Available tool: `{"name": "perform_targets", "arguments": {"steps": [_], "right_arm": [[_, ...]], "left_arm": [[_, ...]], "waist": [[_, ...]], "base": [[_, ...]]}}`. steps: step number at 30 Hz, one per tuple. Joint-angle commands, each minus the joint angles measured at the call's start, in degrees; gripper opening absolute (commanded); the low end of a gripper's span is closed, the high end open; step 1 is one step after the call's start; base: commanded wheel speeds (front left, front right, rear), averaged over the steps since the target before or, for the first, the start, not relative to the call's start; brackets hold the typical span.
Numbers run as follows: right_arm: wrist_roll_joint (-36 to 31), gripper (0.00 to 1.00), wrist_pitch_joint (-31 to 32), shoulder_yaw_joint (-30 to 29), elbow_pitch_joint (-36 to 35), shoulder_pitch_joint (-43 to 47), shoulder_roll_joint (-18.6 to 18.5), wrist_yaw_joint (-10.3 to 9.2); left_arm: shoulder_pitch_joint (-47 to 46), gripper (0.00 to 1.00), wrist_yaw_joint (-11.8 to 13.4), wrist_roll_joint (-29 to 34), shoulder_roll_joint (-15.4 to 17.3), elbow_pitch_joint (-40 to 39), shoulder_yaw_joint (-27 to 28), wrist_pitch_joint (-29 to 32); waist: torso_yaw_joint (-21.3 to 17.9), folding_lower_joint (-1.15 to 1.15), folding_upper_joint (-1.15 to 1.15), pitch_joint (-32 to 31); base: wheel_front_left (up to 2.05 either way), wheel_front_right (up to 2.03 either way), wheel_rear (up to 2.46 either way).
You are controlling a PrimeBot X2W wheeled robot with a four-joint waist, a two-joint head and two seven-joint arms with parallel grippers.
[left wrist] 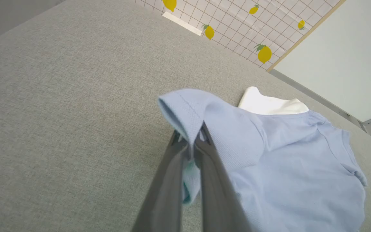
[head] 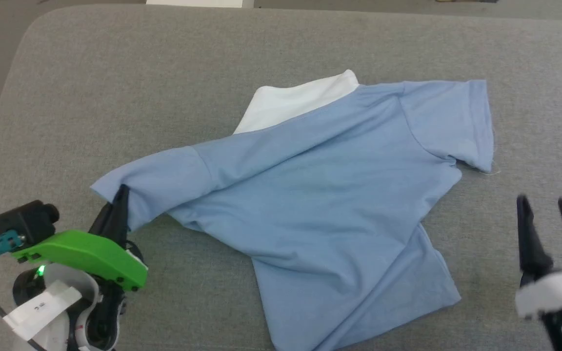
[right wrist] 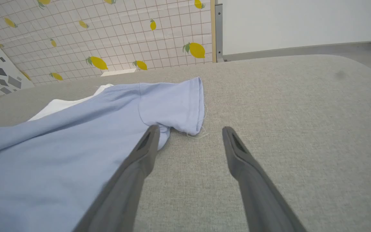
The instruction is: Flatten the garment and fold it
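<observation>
- Though spread across the middle of the head view, not yet flat: garment lying skewed on the grey upholstered surface, white section poking out at upper centre, lower hem bunched toward the bottom edge.
- At lower left, left gripper clamped on the cuff of the near sleeve, probably to draw that sleeve outward and take slack out of the cloth.
- At lower right, right gripper spread wide, holding nothing, moving just off the shirt's edge; judged ready for the far sleeve at upper right.
- White tag on the left wrist below the green cover: small dark marks, too small to read.
- In the left wrist view, fingers pressed together at bottom centre, cuff draped over their tips and seemingly raised a little off the upholstery, body of the shirt trailing to the right.
- Lemon-print tiled wall along the top; no lettering on it.
- In the right wrist view, fingers well apart with bare upholstery between; far sleeve lying flat just past the left fingertip, loose thread curling at its hem.
- No brand, print or readable writing on the shirt.
</observation>
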Motion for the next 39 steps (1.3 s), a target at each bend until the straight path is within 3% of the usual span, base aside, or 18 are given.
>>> {"name": "perform_targets", "arguments": {"steps": [1, 10, 11, 13, 21, 29, 30, 31, 35, 39], "right_arm": [[-0.75, 1.0, 2.02, -0.14, -0.8, -3.56, -1.2, -0.08], [2.05, 1.0, 23.19, -0.23, 6.89, -25.84, -12.35, -0.08], [2.72, 1.0, 30.36, 0.69, 12.13, -31.87, -14.58, -0.08], [2.83, 1.0, 35.06, 0.44, 15.86, -35.03, -15.16, -0.08], [-1.16, 1.0, 39.5, -0.14, 25.37, -43.54, -17.95, -0.08], [-2.05, 1.0, 43.17, 0.54, 31.54, -45.42, -19.49, -0.08], [-1.59, 0.82, 44.3, 0.34, 31.96, -45.39, -19.25, -0.08], [-1.14, 0.0, 45.28, 0.21, 32.17, -45.4, -18.99, -0.08], [1.72, 0.0, 49.6, 1.23, 31.43, -45.25, -18.27, -0.08], [3.37, 0.0, 48.4, 2.34, 29.18, -44.87, -18.25, -0.08]], "left_arm": [[-1.21, 0.0, -0.59, 0.35, -0.24, -0.05, -0.56, -0.54], [-5.7, 0.0, -1.91, 2.37, -1.7, -1.51, -5.12, -1.41], [-7.32, 0.0, -2.1, 3.65, -1.89, -2.25, -6.63, -1.58], [-8.25, 0.0, -2.11, 4.6, -1.97, -2.71, -7.62, -1.6], [-10.53, 0.0, -2.19, 6.09, -3.55, -3.86, -11.13, -1.53], [-10.64, 0.0, -1.75, 6.19, -4.37, -3.86, -12.23, -1.8], [-10.64, 0.0, -1.71, 6.14, -4.39, -3.86, -12.22, -1.81], [-10.63, 0.0, -1.65, 6.12, -4.37, -3.85, -12.19, -1.8], [-10.44, 0.0, -1.27, 5.76, -4.37, -3.6, -11.96, -1.53], [-10.21, 0.0, -1.23, 4.64, -4.69, -3.3, -11.4, -1.76]], "waist": [[0.73, 0.0, 0.0, 0.96], [2.95, 0.0, 0.0, 7.0], [3.92, 0.0, 0.0, 9.06], [4.7, 0.0, 0.0, 10.29], [8.49, 0.0, 0.0, 14.33], [10.91, 0.0, 0.0, 16.74], [10.96, 0.0, 0.0, 16.78], [10.94, 0.0, 0.0, 16.8], [10.38, 0.0, 0.0, 16.17], [9.32, 0.0, 0.0, 14.33]], "base": [[0.0, 0.0, 0.0], [0.0, 0.0, 0.0], [0.0, 0.0, 0.0], [0.0, 0.0, 0.0], [0.0, 0.0, 0.0], [0.0, 0.0, 0.0], [0.0, 0.0, 0.0], [0.0, 0.0, 0.0], [0.0, 0.0, 0.0], [0.0, 0.0, 0.0]]}}
